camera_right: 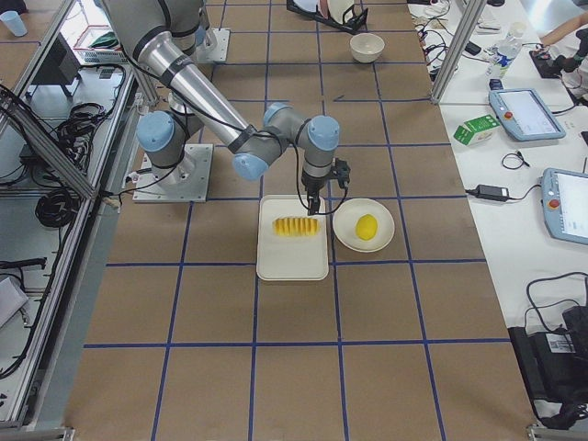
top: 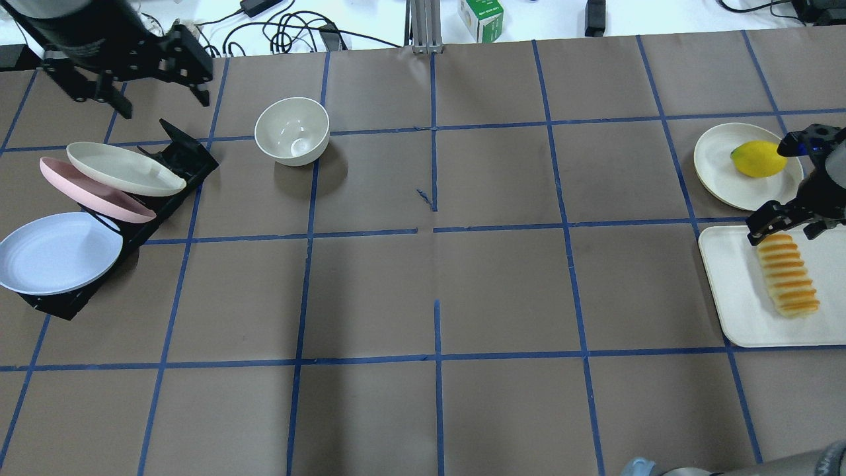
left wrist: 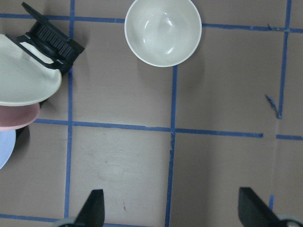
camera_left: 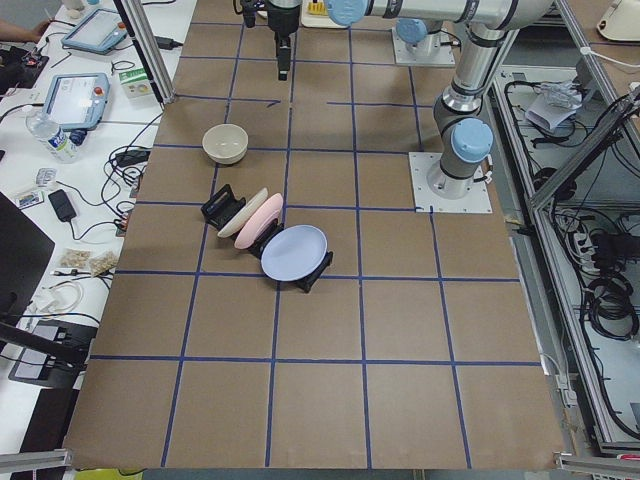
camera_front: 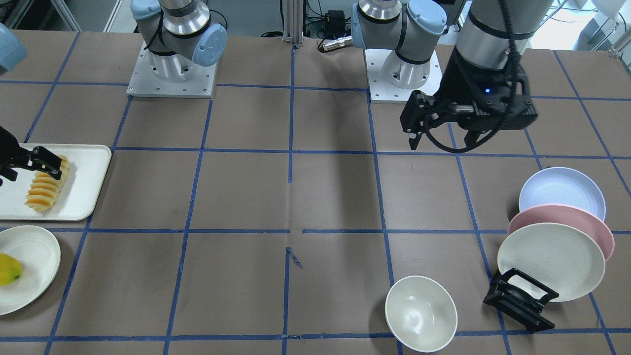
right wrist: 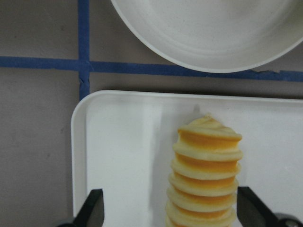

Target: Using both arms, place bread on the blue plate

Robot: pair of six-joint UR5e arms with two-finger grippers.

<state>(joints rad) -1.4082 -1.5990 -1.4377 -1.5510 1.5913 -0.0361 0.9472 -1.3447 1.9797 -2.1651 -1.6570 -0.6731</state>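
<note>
The bread [camera_front: 47, 190] lies on a white tray [camera_front: 88, 167], also seen in the overhead view [top: 788, 274] and the right wrist view [right wrist: 206, 179]. My right gripper [top: 786, 233] is open just over the loaf's far end, a finger on each side, not closed on it. The blue plate [camera_front: 562, 192] leans in a black rack [camera_front: 520, 298] at the other end of the table, also in the overhead view [top: 56, 252]. My left gripper [camera_front: 441, 143] is open and empty, held above the table beside the rack; the overhead view [top: 163, 102] shows it past the rack's far end.
A pink plate [camera_front: 562, 227] and a cream plate [camera_front: 549, 261] stand in the same rack. A cream bowl [top: 292, 130] sits next to the rack. A yellow fruit [top: 757, 158] lies on a cream plate [top: 717, 165] beside the tray.
</note>
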